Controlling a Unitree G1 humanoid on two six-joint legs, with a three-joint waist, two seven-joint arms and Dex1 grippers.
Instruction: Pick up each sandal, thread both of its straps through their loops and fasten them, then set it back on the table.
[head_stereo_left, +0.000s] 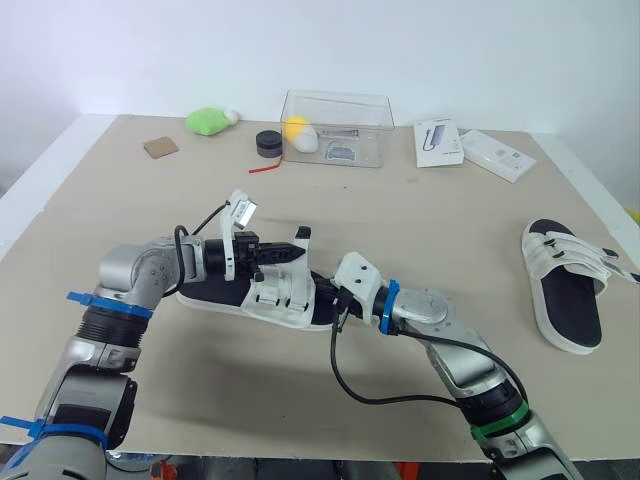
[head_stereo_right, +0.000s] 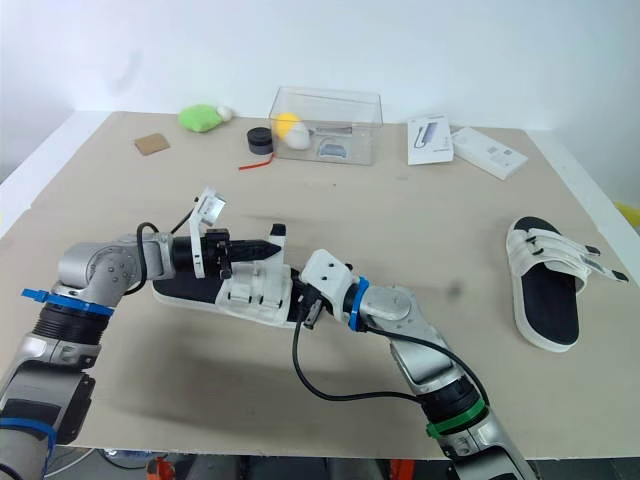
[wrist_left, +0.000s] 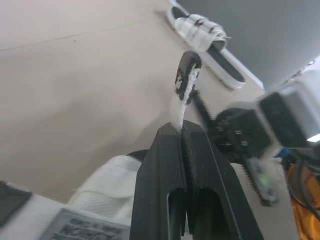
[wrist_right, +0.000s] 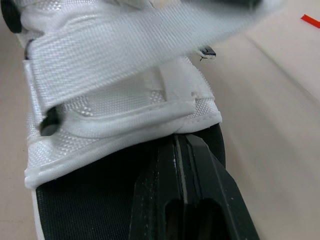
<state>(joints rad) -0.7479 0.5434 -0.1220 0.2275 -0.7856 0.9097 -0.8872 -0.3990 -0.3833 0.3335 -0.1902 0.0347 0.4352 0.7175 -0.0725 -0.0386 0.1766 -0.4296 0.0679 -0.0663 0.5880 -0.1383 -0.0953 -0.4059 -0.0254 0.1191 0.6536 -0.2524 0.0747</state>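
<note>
Sandal (head_stereo_left: 280, 298) lies mid-table between both arms; left gripper (head_stereo_left: 288, 253) pinches its white strap (wrist_left: 186, 95), while right gripper (wrist_right: 181, 142), fingers pressed together, noses under the upper. Second sandal (head_stereo_left: 565, 282) rests far right, clear box (head_stereo_left: 335, 128) behind

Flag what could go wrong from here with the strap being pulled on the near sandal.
1. The left gripper pinches the strap by a thin edge, so it may slip free under tension.
2. The right gripper is shut with its tips tucked under the white upper, bracing the sandal rather than clearly clamping it. The sandal could lift or slide with the pull.
</note>
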